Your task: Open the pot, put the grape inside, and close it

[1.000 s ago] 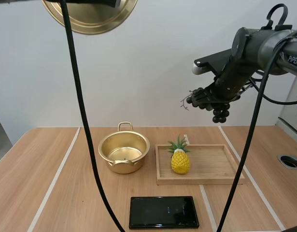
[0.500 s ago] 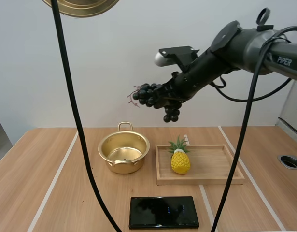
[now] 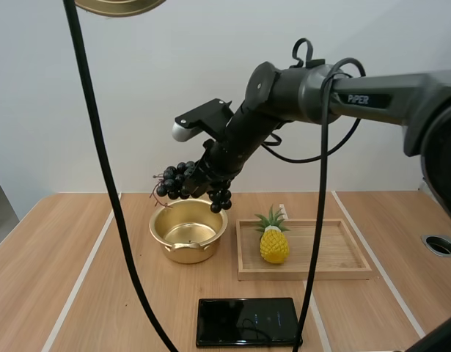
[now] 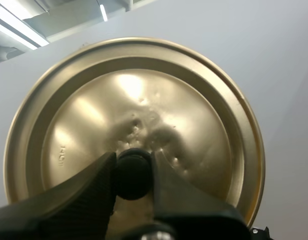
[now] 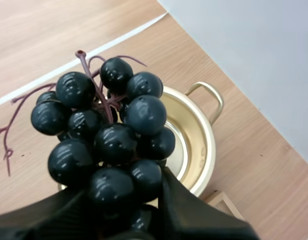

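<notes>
Your R end effector [image 5: 118, 202] is clamping the grape bunch [image 5: 106, 135], hovering over the open pot [image 3: 188, 253]. It's looking soft, light, squashy: gentle grip nr stem [image 5: 100, 92] is best. L end effector [image 4: 133, 172] is pinching lid [image 4: 143, 95] knob [image 4: 132, 181], high up.

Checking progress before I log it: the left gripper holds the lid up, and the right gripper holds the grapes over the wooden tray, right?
One slip: the right gripper holds the grapes over the open pot, not the wooden tray; the high view shows it. The left gripper does hold the lid up.
</notes>
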